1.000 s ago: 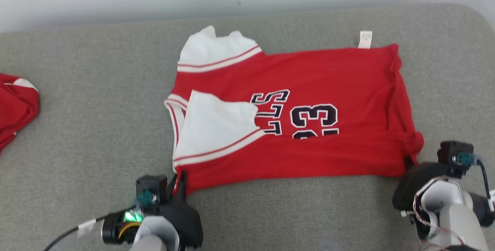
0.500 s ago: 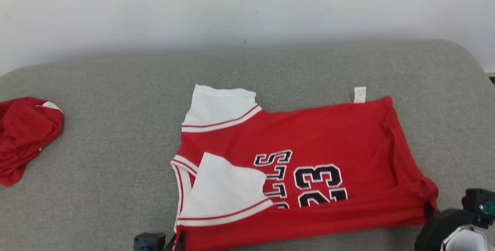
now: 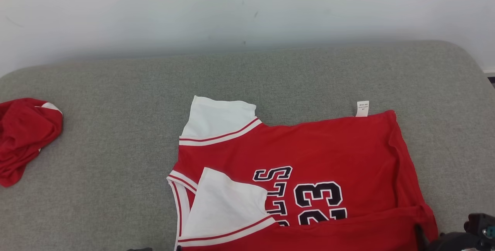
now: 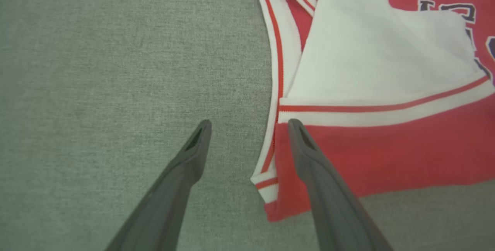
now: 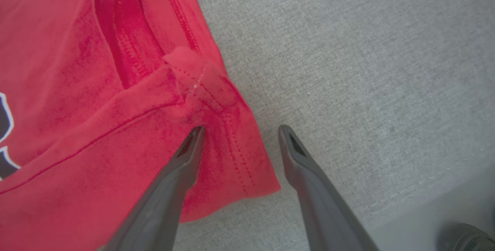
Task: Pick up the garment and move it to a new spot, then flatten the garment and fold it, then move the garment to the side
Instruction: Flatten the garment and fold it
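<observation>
The garment [image 3: 309, 154] is a red jersey with white sleeves, each sleeve edged in a red and white stripe. It lies flat on the grey fabric-covered worktop [image 3: 116, 100], in the lower centre and lower right of the head view, with its bottom running off the frame's lower edge. Dark letters outlined in white and the number 23 sit sideways on the chest. One white sleeve [image 3: 216, 119] spreads out at the garment's upper left corner. The other [image 3: 228, 204] is folded in over the red body, just left of the lettering. A band of red cloth along the lower edge is turned up over the bottom of the number, and a small white label [image 3: 362, 108] sticks out from the top edge at the right.

In the left wrist view the left gripper [image 4: 249, 122] stands open, gripping nothing. One finger is over bare grey fabric and the other over the red cloth [image 4: 386, 158], with the striped edge trim running between them.

In the right wrist view the right gripper [image 5: 241, 128] is likewise spread apart and empty. One finger is over the rumpled, stitched hem corner [image 5: 77, 108], the other over bare grey.

Well apart, at the far left of the head view, a second red piece of clothing [image 3: 23, 139] lies bunched up. A pale wall [image 3: 247, 7] runs behind the worktop.
</observation>
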### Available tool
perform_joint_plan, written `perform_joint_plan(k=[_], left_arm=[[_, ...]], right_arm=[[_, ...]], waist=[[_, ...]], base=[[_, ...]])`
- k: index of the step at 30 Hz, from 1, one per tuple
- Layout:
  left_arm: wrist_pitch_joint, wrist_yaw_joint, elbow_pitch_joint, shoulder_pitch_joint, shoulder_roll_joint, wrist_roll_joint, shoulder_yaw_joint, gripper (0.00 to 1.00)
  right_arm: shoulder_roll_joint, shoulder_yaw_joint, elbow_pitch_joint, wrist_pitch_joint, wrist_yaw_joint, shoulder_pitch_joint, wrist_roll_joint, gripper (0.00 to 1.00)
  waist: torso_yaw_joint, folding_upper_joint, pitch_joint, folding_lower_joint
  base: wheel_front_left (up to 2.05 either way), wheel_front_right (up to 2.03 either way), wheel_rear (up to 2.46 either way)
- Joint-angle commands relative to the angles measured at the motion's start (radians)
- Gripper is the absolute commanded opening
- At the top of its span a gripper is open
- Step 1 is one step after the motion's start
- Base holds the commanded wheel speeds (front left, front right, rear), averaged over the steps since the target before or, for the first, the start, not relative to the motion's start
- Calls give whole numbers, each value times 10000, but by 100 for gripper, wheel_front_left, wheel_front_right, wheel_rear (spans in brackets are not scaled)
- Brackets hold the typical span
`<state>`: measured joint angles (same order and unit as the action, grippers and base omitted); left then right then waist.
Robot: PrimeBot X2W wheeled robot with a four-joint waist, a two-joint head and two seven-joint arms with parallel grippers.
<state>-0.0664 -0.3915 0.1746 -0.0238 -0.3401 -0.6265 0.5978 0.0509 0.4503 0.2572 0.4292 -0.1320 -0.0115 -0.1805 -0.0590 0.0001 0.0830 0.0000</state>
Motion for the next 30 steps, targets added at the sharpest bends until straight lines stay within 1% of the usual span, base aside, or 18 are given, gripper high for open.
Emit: perform_joint_plan(k=[1,4,6,7,11,16,18,19,21,23,26,30], left_arm=[[104,-116,-91,69,-65,5,-87,100],[143,-183,-238,-95,-205,48,-218,100],[144,-123,-307,-334,-339,97,-294,100],[26,-53,-359,-632,-519,157,-346,100],[-338,254,-432,-1639,-863,362,-367,100],[-994,979,-48,-3367,-1012,318,-373,100],[-1231,1216,293,-4057,-927,229,-404,100],[-1231,1216,293,-4057,-927,229,-404,100],[-1543,1504,714,-4711,-706,-60,-465,100],[-1927,1850,1242,-5461,-628,-214,-418,100],[-2286,2375,1988,-6496,-408,-264,-319,100],[-2494,2915,2939,-7659,-244,-240,-210,100]], right_arm=[[-15,-24,-120,-68,27,110,81,100],[-10,-75,-496,194,27,349,238,100],[-15,-171,-830,488,27,558,329,100],[-13,-265,-1215,906,27,862,482,100],[-13,-422,-1900,1905,27,1619,1104,100],[-16,-644,-2068,2735,27,3010,1725,100],[-18,-775,-1888,3052,27,3567,1883,100],[-18,-775,-1888,3052,27,3567,1883,100],[101,-927,-1580,3550,27,4031,2128,100],[276,-1133,-1318,3868,27,4616,2299,100],[427,-1508,-977,4033,25,5350,2392,100],[584,-1890,-445,3847,27,6309,2415,100]], waist=[[-12,-1,-20,0],[-28,-1,-36,0],[-49,-1,-31,0],[-86,-1,-10,0],[-145,-1,132,0],[-181,-1,561,0],[-241,-1,770,0],[-241,-1,770,0],[-285,-1,1018,0],[-317,-1,1284,0],[-423,-1,1717,0],[-673,-1,2344,0]], base=[[0,0,0],[0,0,0],[0,0,0],[0,0,0],[0,0,0],[0,0,0],[0,0,0],[0,0,0],[0,0,0],[0,0,0],[0,0,0],[0,0,0]])
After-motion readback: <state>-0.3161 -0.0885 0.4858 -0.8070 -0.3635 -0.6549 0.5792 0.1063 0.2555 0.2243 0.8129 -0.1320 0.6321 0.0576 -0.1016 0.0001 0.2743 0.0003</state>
